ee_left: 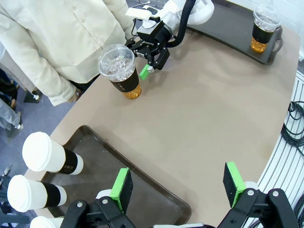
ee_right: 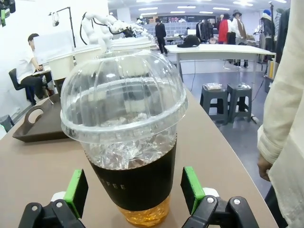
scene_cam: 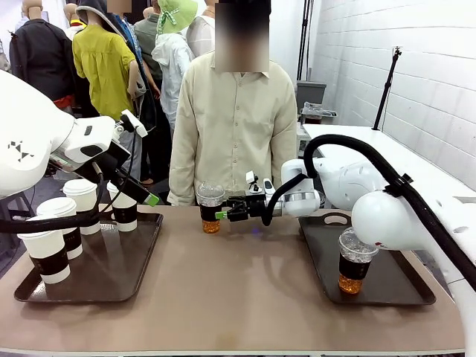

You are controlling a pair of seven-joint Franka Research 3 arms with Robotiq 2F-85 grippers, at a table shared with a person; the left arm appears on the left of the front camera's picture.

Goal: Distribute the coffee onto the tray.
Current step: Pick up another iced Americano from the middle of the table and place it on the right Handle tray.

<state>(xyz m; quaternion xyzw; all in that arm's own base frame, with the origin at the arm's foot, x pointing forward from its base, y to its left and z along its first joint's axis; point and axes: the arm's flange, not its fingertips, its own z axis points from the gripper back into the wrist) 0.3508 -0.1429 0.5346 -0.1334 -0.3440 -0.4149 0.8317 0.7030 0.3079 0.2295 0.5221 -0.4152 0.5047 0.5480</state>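
A clear dome-lidded cup of amber coffee (scene_cam: 210, 207) with a black sleeve stands on the bare table at the far middle, in front of the person. My right gripper (scene_cam: 222, 213) is open around it: in the right wrist view the green pads (ee_right: 76, 187) flank the cup (ee_right: 128, 137) with small gaps on both sides. A second clear cup (scene_cam: 355, 265) stands on the right tray (scene_cam: 398, 286). Several white lidded cups (scene_cam: 46, 253) stand on the left tray (scene_cam: 111, 275). My left gripper (ee_left: 178, 184) hangs open and empty above that tray's near corner (ee_left: 156, 199).
The person stands close behind the table's far edge, one hand (ee_right: 263, 166) hanging beside the cup. The brown tabletop (scene_cam: 245, 290) between the two trays is bare. Black cables (ee_left: 294, 128) lie past the table's edge in the left wrist view.
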